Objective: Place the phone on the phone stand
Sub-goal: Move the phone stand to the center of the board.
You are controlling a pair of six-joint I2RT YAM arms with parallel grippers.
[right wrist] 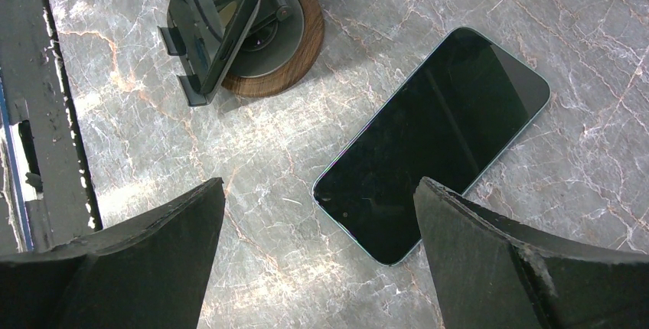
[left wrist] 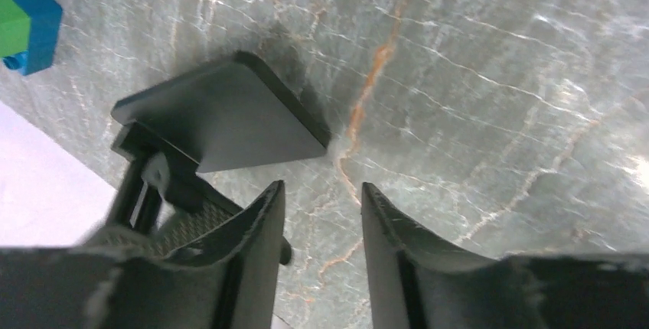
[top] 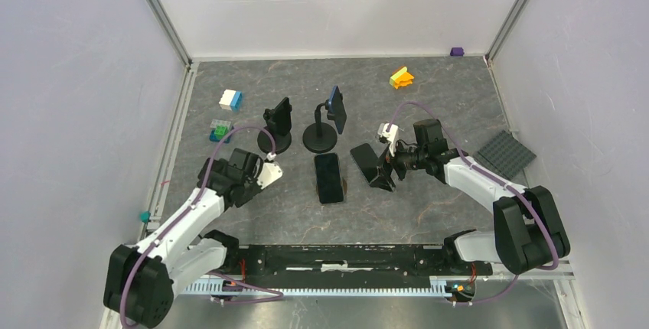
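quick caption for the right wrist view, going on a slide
Open right gripper hovers over a dark phone lying flat on the marble table, a wooden-based phone stand just beyond it.

Top camera overlooks the whole table (top: 428, 214); close wrist cameras face down, the right sharing the phone (right wrist: 432, 141).
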